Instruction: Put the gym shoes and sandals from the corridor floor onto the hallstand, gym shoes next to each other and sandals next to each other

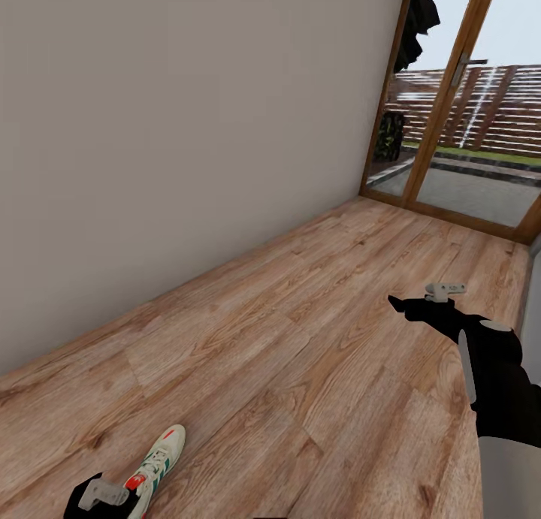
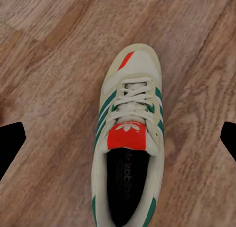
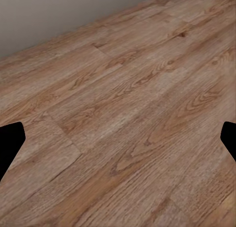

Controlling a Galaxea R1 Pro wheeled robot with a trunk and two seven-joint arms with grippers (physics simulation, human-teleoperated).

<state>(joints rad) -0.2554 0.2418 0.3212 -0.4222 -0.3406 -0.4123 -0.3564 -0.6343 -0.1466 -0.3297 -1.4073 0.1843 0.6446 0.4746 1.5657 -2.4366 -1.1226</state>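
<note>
One gym shoe lies on the corridor floor at seven o'clock, under the left gripper, fingers spread wide. Right gripper at three o'clock, released

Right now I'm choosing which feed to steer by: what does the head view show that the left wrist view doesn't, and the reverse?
Head view alone: the plain beige wall, the wood-framed glass door, and the black right gripper held over bare planks. Left wrist view alone: the sneaker's white laces and dark inside, with the open left gripper's fingertips wide apart either side. Both: one cream-white gym shoe with teal stripes on the wood-plank corridor floor.
</note>
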